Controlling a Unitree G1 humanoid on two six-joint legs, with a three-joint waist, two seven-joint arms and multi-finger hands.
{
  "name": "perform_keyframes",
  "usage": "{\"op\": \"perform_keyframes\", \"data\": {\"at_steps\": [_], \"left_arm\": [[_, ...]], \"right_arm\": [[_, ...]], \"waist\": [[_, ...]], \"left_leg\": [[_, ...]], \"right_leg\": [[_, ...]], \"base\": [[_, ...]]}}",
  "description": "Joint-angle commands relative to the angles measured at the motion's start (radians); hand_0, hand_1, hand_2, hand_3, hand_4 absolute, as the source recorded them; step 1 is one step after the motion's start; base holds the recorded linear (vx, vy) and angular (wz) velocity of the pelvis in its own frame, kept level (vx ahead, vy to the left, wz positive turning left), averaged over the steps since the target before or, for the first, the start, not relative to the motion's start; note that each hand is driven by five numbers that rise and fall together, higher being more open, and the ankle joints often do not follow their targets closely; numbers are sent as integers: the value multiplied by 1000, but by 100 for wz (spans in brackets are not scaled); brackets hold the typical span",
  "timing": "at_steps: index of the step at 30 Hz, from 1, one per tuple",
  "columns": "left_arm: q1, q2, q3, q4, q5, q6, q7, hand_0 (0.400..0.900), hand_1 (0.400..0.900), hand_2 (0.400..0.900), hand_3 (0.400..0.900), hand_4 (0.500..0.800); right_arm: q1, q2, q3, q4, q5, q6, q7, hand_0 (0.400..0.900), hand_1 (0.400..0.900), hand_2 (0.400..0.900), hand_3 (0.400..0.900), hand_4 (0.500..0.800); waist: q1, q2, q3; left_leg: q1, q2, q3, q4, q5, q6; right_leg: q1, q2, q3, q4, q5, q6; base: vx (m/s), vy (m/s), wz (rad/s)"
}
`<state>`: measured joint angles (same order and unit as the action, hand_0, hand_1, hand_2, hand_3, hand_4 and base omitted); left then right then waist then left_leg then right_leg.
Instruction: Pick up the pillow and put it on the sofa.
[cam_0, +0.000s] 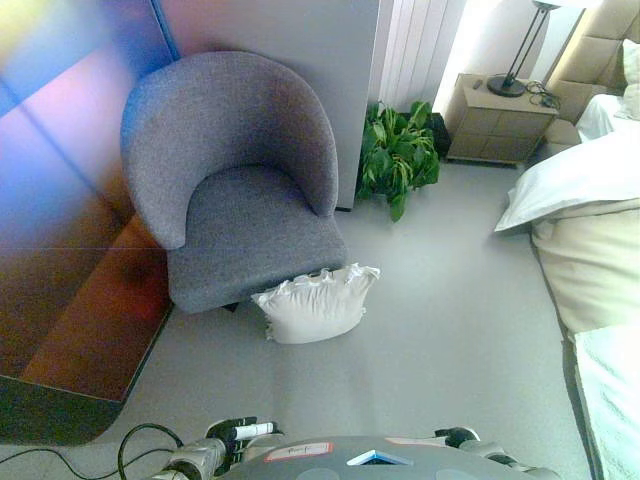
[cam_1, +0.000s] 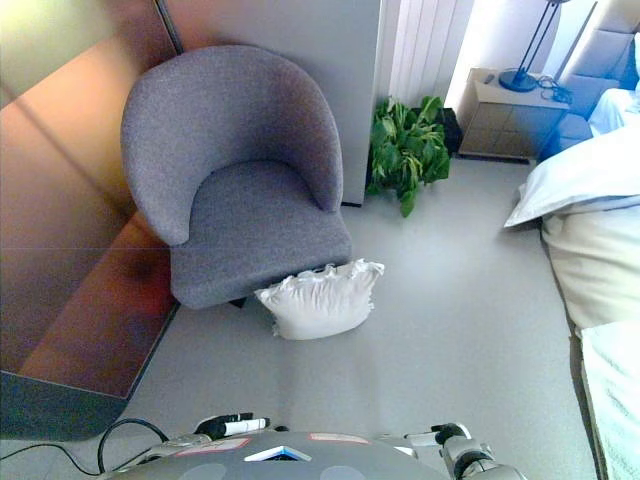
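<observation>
The pillow (cam_0: 316, 303) lies on the floor (cam_0: 450, 340), leaning against the front edge of the grey chair (cam_0: 235, 180), which serves as the sofa here. It is ahead of both hands and well apart from them, a little to the right of the left hand (cam_0: 243, 431) and to the left of the right hand (cam_1: 448, 436).

Both hands show only at the bottom edge of the views, low and close to the robot. The left hand shows dark fingers with a white tip pointing right; they are spread. The right hand shows only as a small dark part, and its state cannot be told. Neither holds anything.

The step in hand appears to be the approach: nothing has been reached for yet. To do it well, the robot would likely need to close in and bend until the pillow sits between the hands, then take it from both sides. It looks soft and frilled, so a squeeze on the bulk should hold better than a pinch on the edge. The seat is just behind and above the pillow, so the lift needs to clear the seat's front edge. The plant (cam_0: 398, 152) and bed (cam_0: 590, 250) stand well to the right, out of the way.
</observation>
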<state>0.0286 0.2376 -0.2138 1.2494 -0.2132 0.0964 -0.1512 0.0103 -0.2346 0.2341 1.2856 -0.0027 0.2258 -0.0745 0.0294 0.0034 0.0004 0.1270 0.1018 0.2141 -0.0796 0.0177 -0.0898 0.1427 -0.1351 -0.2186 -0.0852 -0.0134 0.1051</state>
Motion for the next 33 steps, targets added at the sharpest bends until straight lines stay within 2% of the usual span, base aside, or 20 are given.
{"op": "perform_keyframes", "data": {"at_steps": [1, 5, 7, 14, 19, 20, 22, 23, 24, 25, 27, 30, 33], "left_arm": [[-46, -1, 4, 54, -25, -2, -7, 900, 900, 900, 900, 800], [-41, -9, -2, 56, -29, 1, -24, 900, 900, 900, 900, 800], [-37, -12, 0, 60, -27, -14, -18, 900, 900, 900, 900, 800], [-36, -10, 3, 64, -8, -4, -12, 900, 900, 900, 900, 800], [-41, -5, -10, 57, -4, 7, 19, 900, 900, 900, 900, 800], [-42, -4, -11, 55, -10, 8, 24, 900, 900, 900, 900, 800], [-50, -8, 0, 50, -62, 5, 31, 900, 900, 900, 900, 800], [-49, -9, 8, 47, -88, -1, 32, 900, 900, 900, 900, 800], [-45, -12, 16, 41, -110, -8, 32, 900, 900, 900, 900, 800], [-41, -15, 21, 38, -121, -14, 33, 900, 900, 900, 900, 800], [-35, -22, 27, 36, -137, -20, 34, 900, 900, 900, 900, 800], [-25, -19, 39, 43, -122, -16, 17, 900, 900, 900, 900, 800], [-10, -24, 49, 61, -121, -23, 14, 900, 900, 900, 900, 800]], "right_arm": [[-42, 6, 46, 69, -12, 4, -3, 900, 900, 900, 900, 800], [-44, 6, 50, 67, -33, 9, -4, 900, 900, 900, 900, 800], [-44, 10, 55, 69, -35, 9, -9, 900, 900, 900, 900, 800], [-45, 14, 63, 70, -48, 12, -3, 900, 900, 900, 900, 800], [-55, 9, 77, 57, -31, 8, -7, 900, 900, 900, 900, 800], [-57, 7, 76, 55, -33, 9, -8, 900, 900, 900, 900, 800], [-65, -8, 81, 51, -49, 11, -7, 900, 900, 900, 900, 800], [-68, -17, 83, 49, -65, 11, -1, 900, 900, 900, 900, 800], [-70, -30, 89, 42, -88, 14, 3, 900, 900, 900, 900, 800], [-72, -37, 95, 39, -100, 18, 5, 900, 900, 900, 900, 800], [-79, -48, 101, 45, -106, 18, 4, 900, 900, 900, 900, 800], [-93, -60, 92, 55, -121, -9, 17, 900, 900, 900, 900, 800], [-91, -59, 91, 55, -134, -22, 18, 900, 900, 900, 900, 800]], "waist": [[-13, -18, 18], [-9, -16, 19], [-8, -17, 20], [-10, -17, 23], [-27, -13, 42], [-31, -14, 46], [-36, -35, 72], [-32, -43, 85], [-20, -46, 106], [-8, -43, 122], [12, -27, 145], [40, 20, 160], [69, 31, 159]], "left_leg": [[1, -31, 17, -8, -59, 31], [4, -32, 16, -8, -60, 32], [5, -32, 16, -8, -59, 31], [11, -26, 15, -8, -60, 32], [8, -6, 9, 10, -45, 25], [3, -3, 5, 27, -47, 23], [-62, -5, -5, 222, -76, 24], [-105, -6, -19, 325, -69, 25], [-172, -14, -48, 423, -37, 24], [-223, -24, -65, 451, -16, 23], [-281, -24, -67, 421, 18, 17], [-298, 39, -25, 186, 142, -29], [-320, 75, -15, 23, 218, -60]], "right_leg": [[-28, 0, -39, 2, 40, 35], [-24, -1, -44, 2, 39, 35], [-24, -1, -45, 4, 38, 34], [-23, 7, -42, 11, 31, 27], [-43, 38, 0, 43, 9, 2], [-48, 45, 11, 48, 7, -4], [-71, 38, 27, 72, 6, -30], [-77, 35, 27, 77, 8, -43], [-78, 33, 27, 81, 11, -55], [-77, 32, 32, 86, 9, -58], [-67, 36, 39, 93, -4, -54], [-8, 47, 23, 85, -53, -37], [68, 44, 23, 61, -89, -28]], "base": [[0, 0, 0], [16, -4, 1], [34, -23, 2], [51, -67, -1], [39, -129, -3], [26, -149, -8], [30, -154, -26], [41, -120, -51], [54, -75, -58], [81, -14, -58], [188, 90, -36], [340, 162, -9], [416, 157, -16]]}}
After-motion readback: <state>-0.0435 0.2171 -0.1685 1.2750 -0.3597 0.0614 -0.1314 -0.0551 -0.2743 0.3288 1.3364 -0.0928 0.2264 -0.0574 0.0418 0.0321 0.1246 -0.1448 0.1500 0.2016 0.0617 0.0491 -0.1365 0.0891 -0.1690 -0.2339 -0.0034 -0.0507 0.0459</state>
